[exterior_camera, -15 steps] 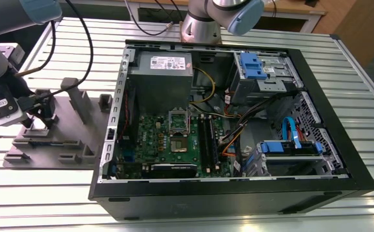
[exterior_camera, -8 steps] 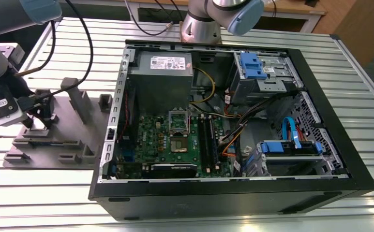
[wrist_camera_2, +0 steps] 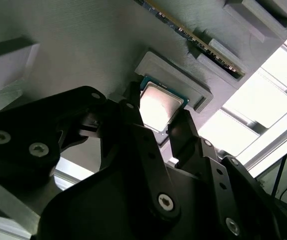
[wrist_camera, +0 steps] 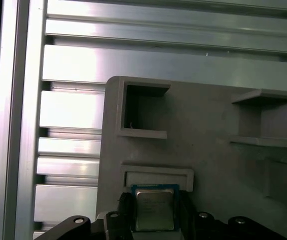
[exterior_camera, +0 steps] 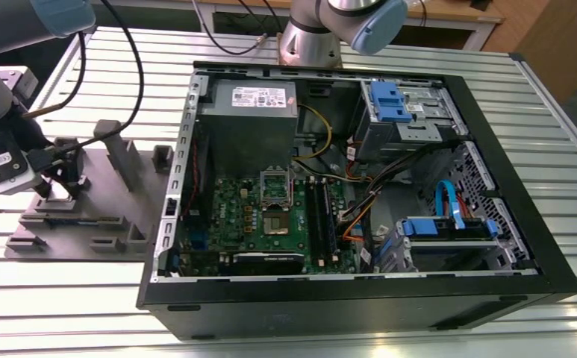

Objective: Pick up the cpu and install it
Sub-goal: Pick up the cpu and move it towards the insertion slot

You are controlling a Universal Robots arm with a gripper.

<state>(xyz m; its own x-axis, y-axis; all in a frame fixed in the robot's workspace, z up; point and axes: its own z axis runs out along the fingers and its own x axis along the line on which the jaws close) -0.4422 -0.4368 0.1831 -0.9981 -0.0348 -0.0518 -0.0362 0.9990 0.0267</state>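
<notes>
- Presently, the gripper (exterior_camera: 61, 192) is seen at the exterior view's left, lowered onto a grey tray (exterior_camera: 119, 216) that lies on the slatted table (exterior_camera: 69, 298).
- The cpu (wrist_camera_2: 159, 106) is found at that tray, flat with its silvery top up, at a low raised holder (wrist_camera_2: 198, 92).
- In both wrist views the dark fingers (wrist_camera_2: 133, 112) are set against two opposite edges of the cpu (wrist_camera: 154, 210), so the gripper (wrist_camera_2: 157, 119) is judged to be closed on it.
- Whether the cpu has been raised off the holder cannot be told.
- In the first wrist view the fingers (wrist_camera: 126, 212) are seen flanking the chip, with the gripper (wrist_camera: 154, 222) over the tray (wrist_camera: 208, 140) and its walled pockets.
- In the second wrist view a thin strip (wrist_camera_2: 203, 40) is seen standing on edge in a slot of the tray (wrist_camera_2: 83, 50), near the holder.
- An open case (exterior_camera: 368, 298) is laid on its side to the tray's right in the exterior view, just beside it.
- A green motherboard (exterior_camera: 238, 216) is mounted inside the case.
- On it a socket (exterior_camera: 276, 221) with a dark centre is seen, well apart from the cpu.
</notes>
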